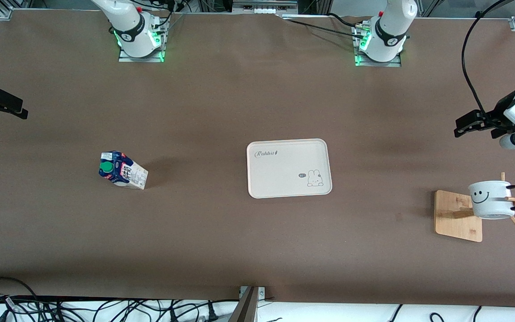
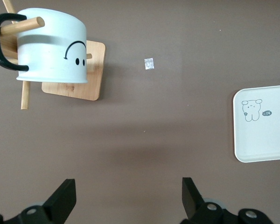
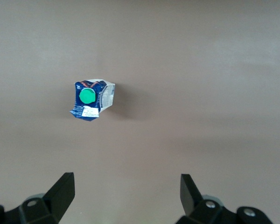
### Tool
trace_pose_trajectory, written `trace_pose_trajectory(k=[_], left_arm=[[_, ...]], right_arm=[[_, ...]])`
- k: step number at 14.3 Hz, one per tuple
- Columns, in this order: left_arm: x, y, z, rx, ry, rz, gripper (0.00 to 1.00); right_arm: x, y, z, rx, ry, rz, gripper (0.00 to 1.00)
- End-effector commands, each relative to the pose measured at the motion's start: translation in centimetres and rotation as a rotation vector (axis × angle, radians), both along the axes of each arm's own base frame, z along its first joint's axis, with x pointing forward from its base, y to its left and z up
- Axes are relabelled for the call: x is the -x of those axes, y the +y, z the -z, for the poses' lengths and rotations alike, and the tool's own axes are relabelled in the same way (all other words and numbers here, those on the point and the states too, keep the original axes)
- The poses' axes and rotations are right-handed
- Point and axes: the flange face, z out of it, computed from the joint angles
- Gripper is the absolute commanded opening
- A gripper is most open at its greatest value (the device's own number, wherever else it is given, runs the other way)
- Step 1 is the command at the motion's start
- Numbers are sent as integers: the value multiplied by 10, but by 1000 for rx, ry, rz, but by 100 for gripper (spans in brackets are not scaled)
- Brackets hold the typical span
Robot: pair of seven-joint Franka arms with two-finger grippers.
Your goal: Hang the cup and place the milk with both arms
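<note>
Brown table [image 1: 239,250], wide & flat, w/ both arm bases on its edge farthest from the front cam.

Left arm [image 1: 389,33] reaches out to its own end of the table; left gripper [image 1: 463,125] is up in the air over bare table at that end, fingers spread wide, nothing between them. Left wrist view shows the two fingertips [image 2: 65,198] well apart, w/ bare table under them.

Right arm [image 1: 132,31] goes off to its own end; right gripper [image 1: 14,109] hangs over the table edge there, fingers spread, holding nothing. Right wrist view: fingertips [image 3: 63,189] well apart.

Tray [image 1: 289,167], cream, rabbit print, lies flat mid-table, nothing on it.

Rack [image 1: 456,217]: wooden base w/ pegs, toward left arm's end, nearer the front cam than the left gripper.

Cup [image 1: 490,199], white w/ smiley, hangs on a rack peg by its black handle, off the table.

Milk [image 1: 121,170] stands on the table toward right arm's end, well apart from tray, green cap up.
</note>
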Motion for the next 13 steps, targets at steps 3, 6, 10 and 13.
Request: trace_pose_trajectory(k=[3,6,10,13], left_arm=[[2,-16,-3,-18,-29,-30,100],[0,-23,-7,-18,-42,-20,100],[0,-17,-12,-16,-51,-29,100],[-4,-20,-16,-5,-61,-30,100]], right_arm=[[0,0,0,46,6,-21,100],[3,-2,0,46,18,-58,100],[4,-4,-1,44,23,-56,100],[3,-4,0,43,24,-56,100]])
